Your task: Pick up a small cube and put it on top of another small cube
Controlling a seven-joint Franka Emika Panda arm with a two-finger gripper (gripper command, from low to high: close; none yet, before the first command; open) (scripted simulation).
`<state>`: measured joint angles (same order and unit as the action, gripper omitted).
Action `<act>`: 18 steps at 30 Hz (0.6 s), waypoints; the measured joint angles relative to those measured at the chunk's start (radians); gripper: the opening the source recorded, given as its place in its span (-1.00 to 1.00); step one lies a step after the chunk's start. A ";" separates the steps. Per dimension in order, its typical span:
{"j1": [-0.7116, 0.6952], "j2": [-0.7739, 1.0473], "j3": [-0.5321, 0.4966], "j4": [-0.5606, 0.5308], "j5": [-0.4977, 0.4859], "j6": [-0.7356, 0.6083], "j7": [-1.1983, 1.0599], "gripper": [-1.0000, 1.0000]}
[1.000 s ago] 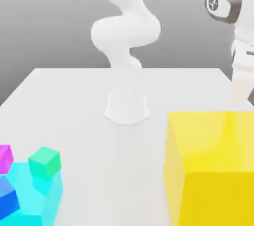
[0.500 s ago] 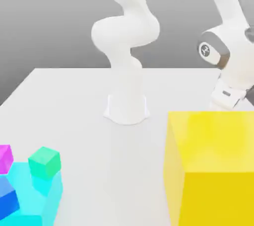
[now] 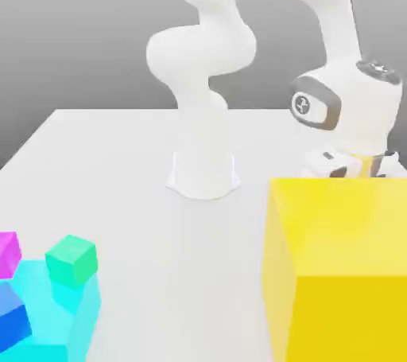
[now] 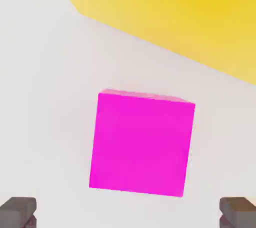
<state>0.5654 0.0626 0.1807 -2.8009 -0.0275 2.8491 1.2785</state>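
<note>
Huge yellow cube; cyan block, blue cube.

the tool is largely hidden behind the yellow cube, which is itself cut off by the exterior view's edges.

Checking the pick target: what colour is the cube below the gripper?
Hot pink, plain: the small cube, best in the hand view, beside the yellow cube.

A white table is seen under soft, even light. A plain grey wall is seen behind it, paler near the top and darker lower down. The far edge of the table is seen as a straight line against the wall. Faint shadows are cast on the white top.
</note>
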 joint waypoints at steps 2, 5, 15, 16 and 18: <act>0.026 0.058 -0.035 0.011 -0.040 0.057 0.039 0.00; 0.074 0.163 -0.095 0.031 -0.092 0.144 0.082 0.00; 0.091 0.195 -0.115 0.037 -0.106 0.173 0.093 -1.00; 0.080 0.165 -0.101 0.031 -0.092 0.148 0.082 -1.00; 0.062 0.097 -0.074 0.018 -0.054 0.093 0.054 -1.00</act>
<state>0.6275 0.1593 0.1068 -2.7827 -0.0811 2.9419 1.3323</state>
